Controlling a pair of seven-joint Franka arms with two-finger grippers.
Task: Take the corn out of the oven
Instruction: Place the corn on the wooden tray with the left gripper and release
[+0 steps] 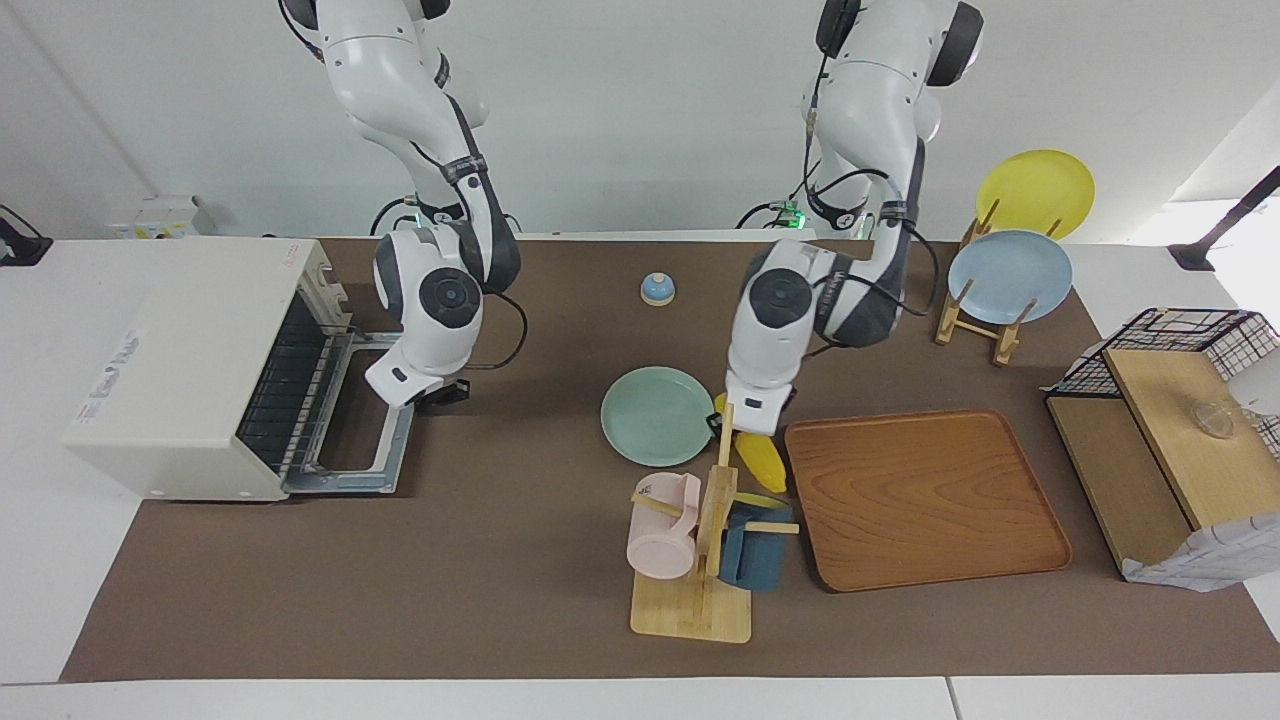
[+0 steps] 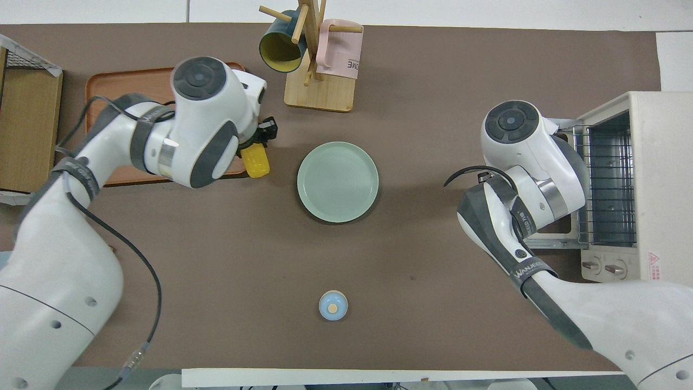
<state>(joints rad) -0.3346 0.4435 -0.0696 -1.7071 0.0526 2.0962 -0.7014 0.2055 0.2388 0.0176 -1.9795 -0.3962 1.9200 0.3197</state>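
In the facing view you are looking at the oven point(image 1: 200, 370) sitting at the right arm's end of the table with its door point(image 1: 360, 430) dropped flat and its rack showing nothing yellow, while the right gripper point(image 1: 440, 392) is hanging over that open door; you cannot tell how its fingers are set. The corn point(image 1: 762, 460) is already out, lying between the green plate point(image 1: 657, 415) and the wooden tray point(image 1: 925, 498), just beside the mug rack point(image 1: 700, 560), and the left gripper point(image 1: 735, 425) is sitting right at its end nearer the robots, pinching the cob. In the overhead view the left arm's wrist is covering most of the corn point(image 2: 255, 161), so only a stub is poking out beside the tray point(image 2: 116, 92), with the black fingertips point(image 2: 267, 131) close by. Judging by its look, the cob is light, stiff and smooth, so it is likely to roll or slip; you are best gripping it across the thick middle, not the tapered tip.
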